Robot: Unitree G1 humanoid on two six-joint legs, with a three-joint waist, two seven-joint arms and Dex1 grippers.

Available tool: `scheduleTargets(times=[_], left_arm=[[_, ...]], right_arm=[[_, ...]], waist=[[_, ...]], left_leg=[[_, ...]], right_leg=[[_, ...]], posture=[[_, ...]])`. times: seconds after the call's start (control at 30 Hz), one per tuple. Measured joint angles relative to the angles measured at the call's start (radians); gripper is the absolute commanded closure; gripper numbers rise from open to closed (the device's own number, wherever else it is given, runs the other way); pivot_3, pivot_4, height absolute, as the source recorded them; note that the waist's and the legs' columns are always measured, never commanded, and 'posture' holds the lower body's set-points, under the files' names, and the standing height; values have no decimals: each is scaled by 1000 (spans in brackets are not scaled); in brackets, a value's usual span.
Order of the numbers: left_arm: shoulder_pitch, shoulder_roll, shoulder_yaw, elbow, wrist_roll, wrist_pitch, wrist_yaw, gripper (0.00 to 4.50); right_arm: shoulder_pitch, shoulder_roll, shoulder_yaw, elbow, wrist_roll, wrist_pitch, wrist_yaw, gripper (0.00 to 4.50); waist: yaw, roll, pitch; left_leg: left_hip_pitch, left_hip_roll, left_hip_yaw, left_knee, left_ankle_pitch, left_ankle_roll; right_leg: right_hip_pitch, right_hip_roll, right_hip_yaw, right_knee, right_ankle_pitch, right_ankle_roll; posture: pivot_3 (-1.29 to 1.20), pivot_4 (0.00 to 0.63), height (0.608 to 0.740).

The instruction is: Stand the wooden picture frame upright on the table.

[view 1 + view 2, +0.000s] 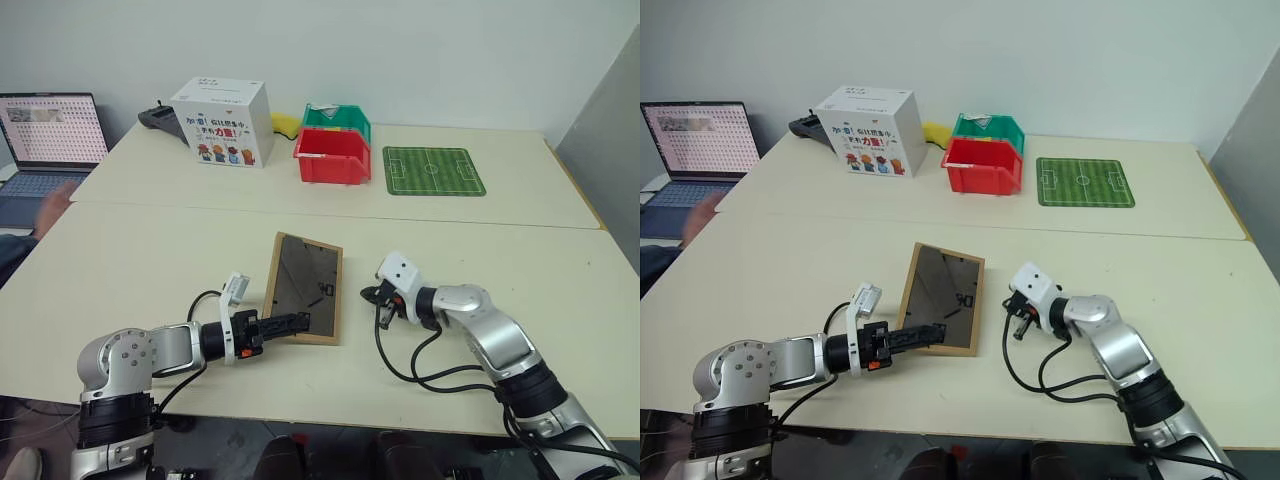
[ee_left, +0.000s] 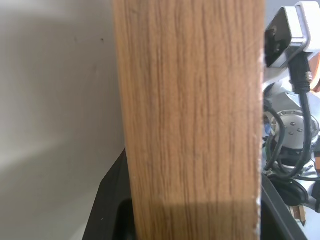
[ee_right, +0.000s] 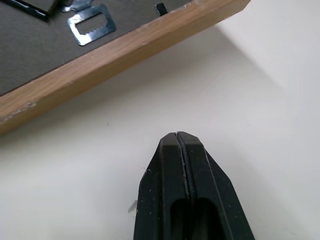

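The wooden picture frame (image 1: 300, 280) lies on the cream table (image 1: 150, 260) with its dark back and black clips facing up. My left gripper (image 1: 300, 322) reaches in from the left side and is shut on the frame's left wooden edge. In the left wrist view that light-wood edge (image 2: 190, 120) sits between the two black fingers (image 2: 112, 210). My right gripper (image 1: 366, 294) is shut and empty, moving low over the table just right of the frame and apart from it. Its closed fingertips (image 3: 177, 137) point toward the frame's side rail (image 3: 100, 65).
On the far table section stand a white printed box (image 1: 222, 122), a red bin (image 1: 332, 157) with a green bin (image 1: 340, 120) behind it, and a green soccer-field mat (image 1: 433, 171). An open laptop (image 1: 50, 135) and a person's hand (image 1: 55, 205) are at the far left.
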Motion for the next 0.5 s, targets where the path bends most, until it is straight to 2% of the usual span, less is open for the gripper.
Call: scheduleTargets(times=[0.07,0.17,0.33,0.5], left_arm=[[-31,-2,4,11,2,1,25,3211],[-79,1,7,12,-7,4,29,3211],[-168,10,22,11,-17,-16,28,3211],[-191,11,6,11,-17,-54,24,3211]], right_arm=[[-28,-4,-38,-21,41,35,15,4500],[-77,-5,-136,-51,149,139,42,4068],[-189,-4,-274,-70,329,300,74,2797],[-272,20,-292,-30,405,350,70,1661]], waist=[[0,-1,1],[0,-2,2],[0,-2,2],[-3,-2,2]], left_leg=[[0,0,0,0,0,0],[-2,1,-1,0,0,0],[-2,1,0,0,0,0],[-3,1,1,-1,0,0]], right_leg=[[0,0,0,0,0,0],[-2,0,-1,0,0,0],[-2,0,-1,-1,0,0],[-4,0,0,-1,0,0]], posture=[[0,150,740],[0,150,740],[0,150,740],[0,150,740]])
